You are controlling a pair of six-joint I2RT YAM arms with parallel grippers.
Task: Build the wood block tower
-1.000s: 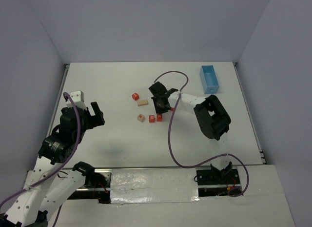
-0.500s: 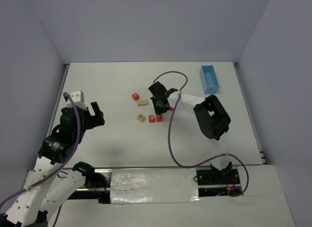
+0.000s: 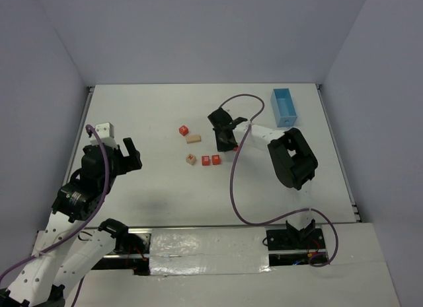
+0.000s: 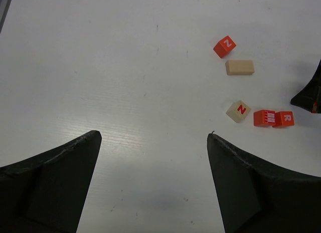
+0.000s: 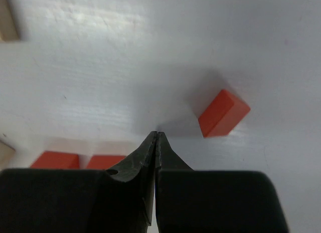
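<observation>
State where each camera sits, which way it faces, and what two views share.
Top external: above and behind the bases, looking down on the table; left arm and right arm show.
Left wrist: on the left gripper, looking across the table at the tan rectangular block; its open jaws show.
Right wrist: on the right gripper, looking down at a red block; its shut jaws show.
Shared: top external also sees the tan rectangular block.
</observation>
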